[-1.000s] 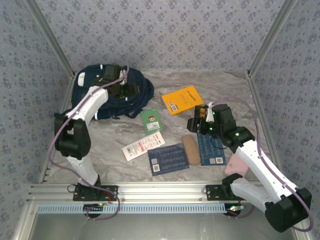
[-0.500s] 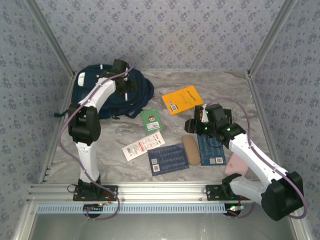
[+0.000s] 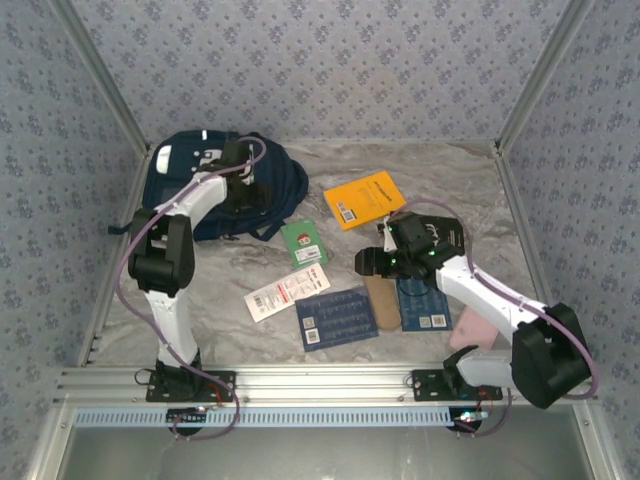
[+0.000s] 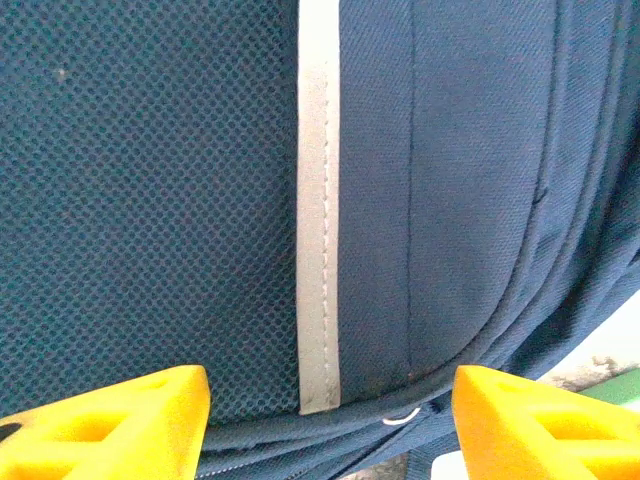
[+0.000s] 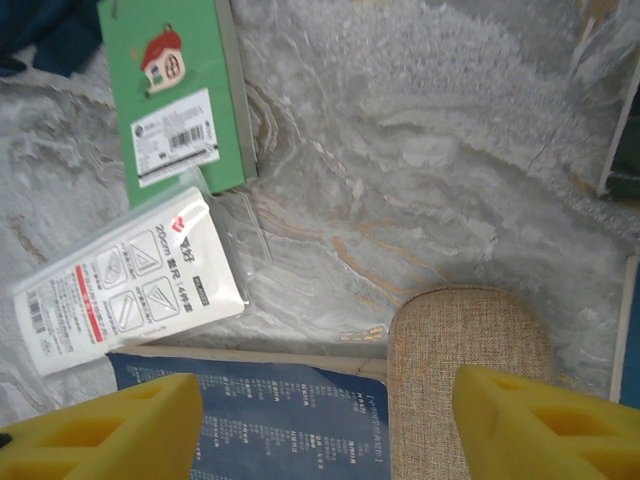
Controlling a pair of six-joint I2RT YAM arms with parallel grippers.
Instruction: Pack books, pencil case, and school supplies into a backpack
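The navy backpack [image 3: 200, 195] lies at the back left, and my left gripper [image 3: 245, 192] hovers open just above it. In the left wrist view the backpack's mesh and a white stripe [image 4: 318, 200] lie between my yellow fingers [image 4: 110, 425], with nothing gripped. My right gripper [image 3: 366, 265] stands open over the far end of the tan pencil case [image 3: 381, 302] [image 5: 470, 380]. A dark blue book [image 3: 336, 317] [image 5: 280, 420] lies left of the case, another blue book [image 3: 424, 308] right of it. The orange book [image 3: 365, 198] lies apart on the table, and the white packet's end touches the green pack.
A pink object [image 3: 470, 330] rests by my right arm's lower link. Patterned walls close in the marble table [image 3: 450, 180] on three sides, with a metal rail [image 3: 320, 385] along the near edge. A dark item's edge [image 5: 620, 150] shows at the right of the right wrist view.
My right gripper has swung left and nearer, from beside the orange book to over the pencil case's far end. My left gripper has shifted slightly over the backpack.
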